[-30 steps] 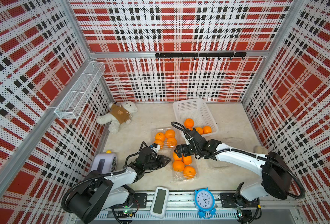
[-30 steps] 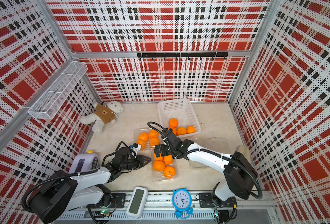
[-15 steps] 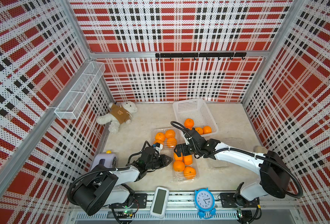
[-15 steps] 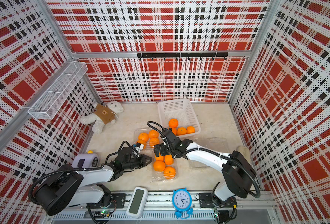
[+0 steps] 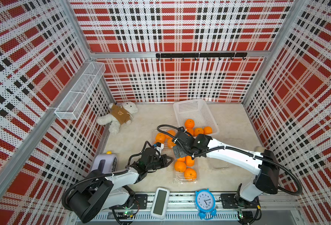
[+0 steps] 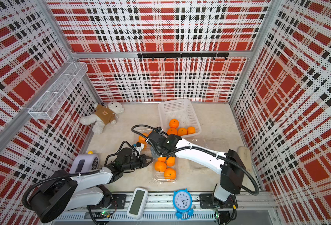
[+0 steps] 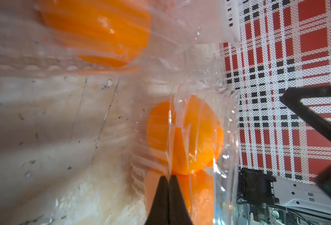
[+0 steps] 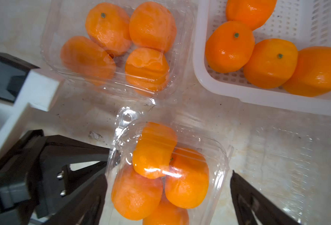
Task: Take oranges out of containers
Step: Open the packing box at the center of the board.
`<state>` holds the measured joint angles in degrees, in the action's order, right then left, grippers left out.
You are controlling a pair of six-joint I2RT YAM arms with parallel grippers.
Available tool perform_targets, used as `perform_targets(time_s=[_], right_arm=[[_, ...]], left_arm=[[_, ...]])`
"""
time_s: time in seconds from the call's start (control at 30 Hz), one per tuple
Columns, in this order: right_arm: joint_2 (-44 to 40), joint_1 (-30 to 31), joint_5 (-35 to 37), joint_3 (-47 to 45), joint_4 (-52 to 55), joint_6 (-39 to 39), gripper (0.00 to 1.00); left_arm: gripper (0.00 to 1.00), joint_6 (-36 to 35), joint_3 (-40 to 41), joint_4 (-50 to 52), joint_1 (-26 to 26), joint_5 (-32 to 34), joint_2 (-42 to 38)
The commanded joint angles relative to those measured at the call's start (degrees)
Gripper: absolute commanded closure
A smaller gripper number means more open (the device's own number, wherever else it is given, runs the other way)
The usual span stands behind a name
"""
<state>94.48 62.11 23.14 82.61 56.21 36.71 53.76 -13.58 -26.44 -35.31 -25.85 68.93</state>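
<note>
Your left pincer (image 7: 168,181) is clenched on the clear edge of the near container (image 8: 224,161), likely steadying it on the bench (image 5: 141,136) | your right pincer (image 8: 168,175) hangs released astride its 4 oranges (image 8: 153,152), poised to pick | 4 more sit in the white basket (image 8: 244,95).

Orange oranges (image 5: 180,166); clear containers (image 8: 224,155); white basket (image 5: 192,111); red plaid walls (image 5: 180,29)
</note>
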Motion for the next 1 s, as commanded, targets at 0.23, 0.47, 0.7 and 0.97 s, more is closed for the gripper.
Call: perform_targets(time_s=[0.23, 0.47, 0.7, 0.97], right_arm=[[3.96, 4.49, -0.44, 1.7, 1.09, 4.75, 0.0], [10.79, 5.47, -2.91, 4.99, 0.28, 7.35, 0.0], [15.31, 5.66, -3.08, 7.41, 0.22, 8.91, 0.0], [20.15, 5.66, 3.44, 11.86, 9.38, 10.6, 0.09]], left_arm=[[1.0, 0.98, 0.97, 3.15, -0.69, 5.68, -5.48], [1.0, 0.56, 1.54, 1.32, -0.77, 6.01, -5.56], [1.0, 1.51, 2.32, -3.83, -1.19, 4.23, -4.66], [1.0, 1.26, 3.45, -4.4, -1.84, 5.16, -7.76]])
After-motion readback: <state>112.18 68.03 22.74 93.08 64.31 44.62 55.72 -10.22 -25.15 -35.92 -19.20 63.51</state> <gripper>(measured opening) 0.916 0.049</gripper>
